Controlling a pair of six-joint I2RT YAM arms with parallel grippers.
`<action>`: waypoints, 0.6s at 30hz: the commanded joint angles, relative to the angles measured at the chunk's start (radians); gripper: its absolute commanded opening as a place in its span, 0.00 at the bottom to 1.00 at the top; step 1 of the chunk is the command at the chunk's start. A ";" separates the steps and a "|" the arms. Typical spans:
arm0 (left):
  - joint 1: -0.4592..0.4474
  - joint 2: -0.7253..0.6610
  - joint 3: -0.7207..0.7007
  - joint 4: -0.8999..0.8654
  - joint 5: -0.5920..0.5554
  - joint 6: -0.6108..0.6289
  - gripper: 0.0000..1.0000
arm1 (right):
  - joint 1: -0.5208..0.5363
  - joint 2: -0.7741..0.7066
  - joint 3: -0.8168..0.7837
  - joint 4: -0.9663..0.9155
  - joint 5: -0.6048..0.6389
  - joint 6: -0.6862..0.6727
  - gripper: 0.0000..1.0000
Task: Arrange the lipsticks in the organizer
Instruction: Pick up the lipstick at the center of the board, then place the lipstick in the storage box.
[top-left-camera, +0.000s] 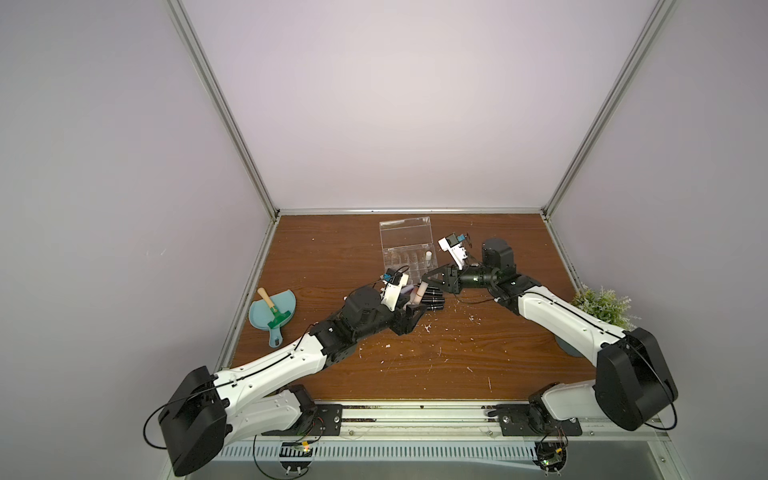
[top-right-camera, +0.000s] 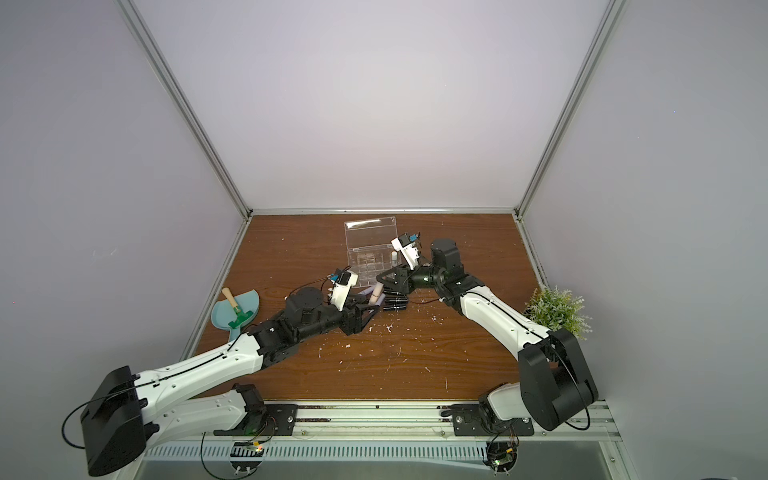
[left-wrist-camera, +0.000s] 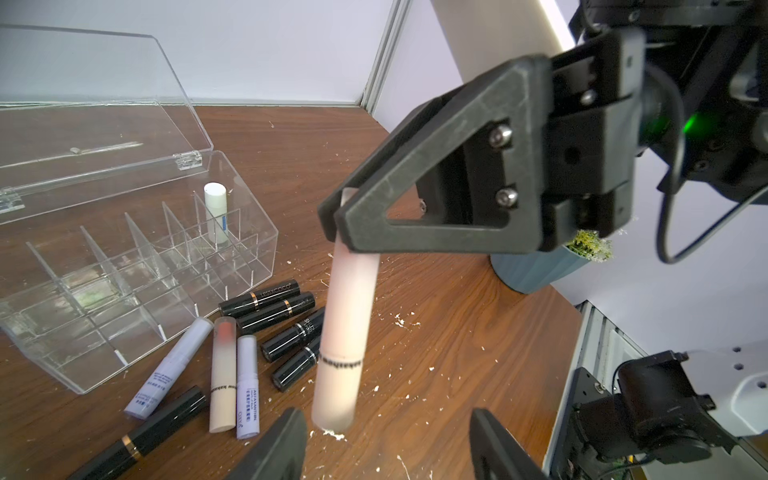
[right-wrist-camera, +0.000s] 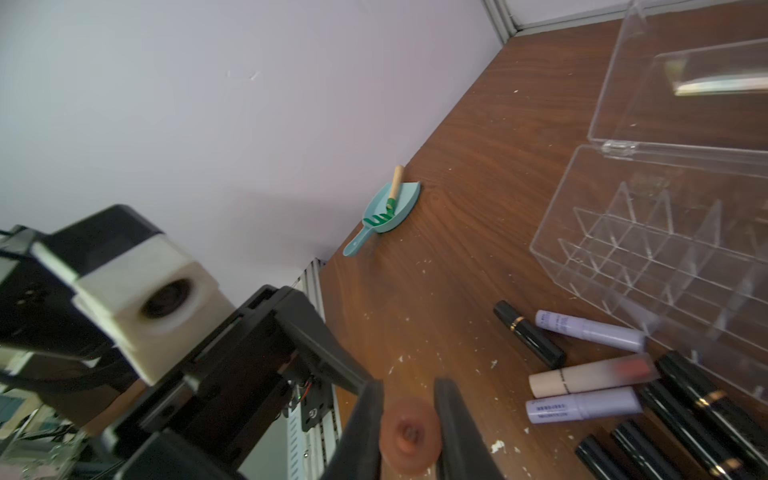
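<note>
Ten lipsticks (left-wrist-camera: 276, 311) were counted in the left wrist view: five black tubes (left-wrist-camera: 259, 298), two lilac tubes (left-wrist-camera: 170, 365), one white tube (left-wrist-camera: 216, 212) and two in beige-pink — a beige-pink tube (left-wrist-camera: 345, 332) and a second beige-pink tube (left-wrist-camera: 223, 374). There was one clear organizer (left-wrist-camera: 266, 249) with one lid (left-wrist-camera: 83, 104). Its compartments (left-wrist-camera: 124, 291) could not be counted reliably through the clear walls. In a top view, one teal dustpan (top-left-camera: 286, 301), one rake (top-left-camera: 272, 309) and one potted plant (top-left-camera: 602, 305) were seen — along with two robot arms, the left arm (top-left-camera: 282, 361) and the right arm (top-left-camera: 557, 316)
</note>
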 joint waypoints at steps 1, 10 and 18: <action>0.007 -0.011 -0.037 0.040 -0.016 -0.024 0.67 | 0.004 -0.031 0.047 -0.060 0.147 -0.079 0.18; 0.007 -0.004 -0.064 0.067 -0.013 -0.032 0.67 | 0.005 0.009 0.095 -0.035 0.431 -0.158 0.18; 0.007 -0.012 -0.084 0.076 -0.013 -0.041 0.67 | 0.037 0.070 0.138 0.028 0.654 -0.247 0.20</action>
